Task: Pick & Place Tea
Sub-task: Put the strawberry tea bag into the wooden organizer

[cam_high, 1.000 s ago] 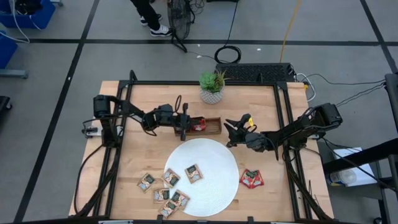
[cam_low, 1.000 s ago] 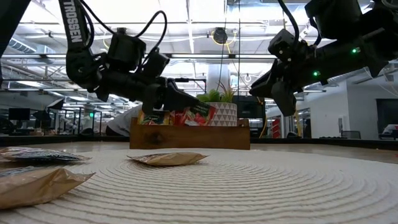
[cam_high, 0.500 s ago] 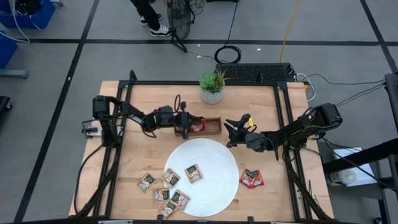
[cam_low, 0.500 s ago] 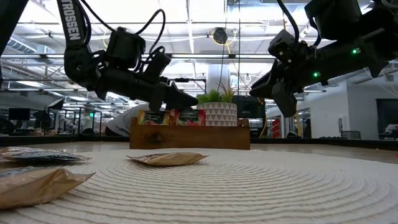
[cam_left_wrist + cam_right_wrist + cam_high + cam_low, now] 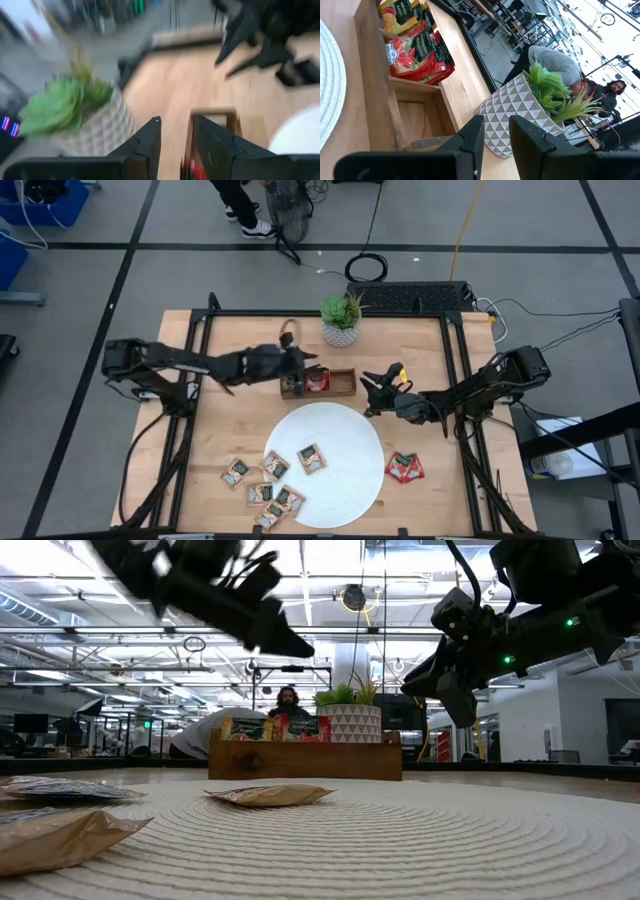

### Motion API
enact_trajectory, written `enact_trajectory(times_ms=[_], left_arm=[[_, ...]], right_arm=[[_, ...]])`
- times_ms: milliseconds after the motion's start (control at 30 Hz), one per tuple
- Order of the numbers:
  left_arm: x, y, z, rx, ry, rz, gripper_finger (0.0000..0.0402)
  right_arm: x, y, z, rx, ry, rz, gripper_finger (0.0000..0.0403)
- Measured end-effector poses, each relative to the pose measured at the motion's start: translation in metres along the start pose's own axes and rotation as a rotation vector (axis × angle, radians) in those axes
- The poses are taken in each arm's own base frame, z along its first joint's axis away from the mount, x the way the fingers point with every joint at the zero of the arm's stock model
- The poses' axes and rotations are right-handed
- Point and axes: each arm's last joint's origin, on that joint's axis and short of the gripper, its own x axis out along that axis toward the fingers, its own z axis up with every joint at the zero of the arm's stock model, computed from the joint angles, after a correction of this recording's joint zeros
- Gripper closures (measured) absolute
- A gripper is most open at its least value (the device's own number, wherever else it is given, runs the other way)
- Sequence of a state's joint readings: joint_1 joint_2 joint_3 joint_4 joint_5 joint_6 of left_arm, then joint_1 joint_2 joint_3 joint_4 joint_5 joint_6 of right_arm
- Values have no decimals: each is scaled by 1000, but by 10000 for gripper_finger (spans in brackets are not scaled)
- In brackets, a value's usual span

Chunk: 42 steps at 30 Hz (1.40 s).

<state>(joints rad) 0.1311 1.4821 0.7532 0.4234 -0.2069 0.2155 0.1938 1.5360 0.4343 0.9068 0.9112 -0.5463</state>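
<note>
**Op:** Going L to R. The tan sachets [image 5: 268, 488] lay loose at about 7 o'clock on the table [image 5: 230, 345], some on the white plate [image 5: 345, 475]'s edge, one tan sachet [image 5: 312, 458] further onto it. I read that as the unsorted pile, waiting.

**Sup:** L arm?

**Op:** The left gripper [image 5: 300, 365] hung over the wooden tray [image 5: 345, 383]'s L end, roughly 11 o'clock of the plate. Fingers a little apart, nothing between them. Sachets stood upright in the tray's L and middle slots, red sachets [image 5: 417, 52] next to yellow ones, so I judged a drop-off there.

**Sup:** R side?

**Op:** The right gripper [image 5: 368, 392] hovered just off the tray's R end, at 3 o'clock of it, narrow gap, empty, prob. waiting. Its wrist cam looked into the empty R slot, w/ the potted plant [image 5: 341, 317] beyond. A red pair [image 5: 405, 467] sat at 4 o'clock, beside the plate, within R arm's side, I'd guess.
</note>
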Motion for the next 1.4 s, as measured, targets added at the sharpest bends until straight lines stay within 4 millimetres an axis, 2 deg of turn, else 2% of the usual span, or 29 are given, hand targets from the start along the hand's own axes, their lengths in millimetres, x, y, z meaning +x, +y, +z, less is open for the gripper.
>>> enact_trajectory(times_ms=[100, 233, 333, 400, 533, 667, 1400], left_arm=[[-3, -5, 29, 31, 266, -66, 304], [2, -27, 45, 196, 442, -177, 378], [17, -42, 40, 268, 515, -218, 394], [29, -47, 28, 304, 565, -225, 398], [54, -52, -1, 336, 673, -226, 399], [67, -51, -12, 330, 697, -232, 399], [77, -36, -28, 245, 754, -300, 401]], right_arm=[[1, 0, 0, -14, 3, -1, 326], [2, -1, -1, -15, 8, -6, 326], [3, -2, -2, -16, 13, -7, 326], [2, -2, -2, -15, 12, -7, 326], [2, -1, -3, -14, 15, -3, 326], [2, -1, -3, -13, 16, -3, 326], [2, -1, -3, -16, 18, -3, 326]])
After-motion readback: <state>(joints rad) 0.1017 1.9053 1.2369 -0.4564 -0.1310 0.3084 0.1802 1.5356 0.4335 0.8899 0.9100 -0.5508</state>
